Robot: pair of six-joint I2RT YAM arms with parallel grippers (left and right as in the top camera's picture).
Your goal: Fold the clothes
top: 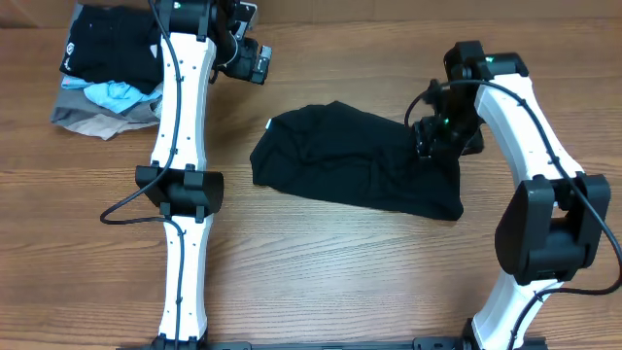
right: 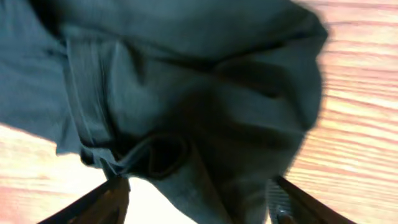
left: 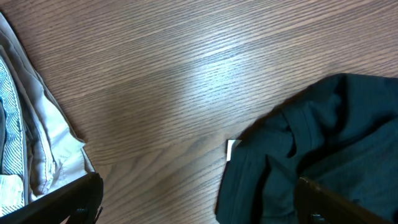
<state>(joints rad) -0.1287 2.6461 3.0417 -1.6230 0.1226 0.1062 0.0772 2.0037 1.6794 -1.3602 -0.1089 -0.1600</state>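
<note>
**Right jaws over the black shirt, first fold not yet made**

Closest to us, in the right wrist view, is the black shirt (right: pixel 186 93). It fills nearly the whole picture as soft, matte cloth, bunched into ridges, with a stitched hem curling into a small loop. The right jaws are spread wide, one at each lower corner of that view. The cloth lies between them and they are not pinching it.

From above, the shirt (top: pixel 340 160) lies in a crumpled, roughly oblong heap in the middle of the bench (top: pixel 321 282), between the two arms. Its right end sits under the right arm (top: pixel 530 126). Its small white label (top: pixel 269 122) shows at the left edge.

The left jaws are also released and hold nothing. They hover over bare wood grain, with the shirt's labelled edge (left: pixel 231 148) just to one side. A pile of folded clothes (top: pixel 102 78) in pale blue, grey and beige, topped by a black piece, sits at the far left corner, well apart from the shirt.

We judge the work to be at the start: the shirt is not yet spread flat, and the right side is about to take hold. The next move calls for closing on a single edge, not a thick bunch. The left jaws should then take the labelled side so the limp cloth can be drawn out smooth.
</note>
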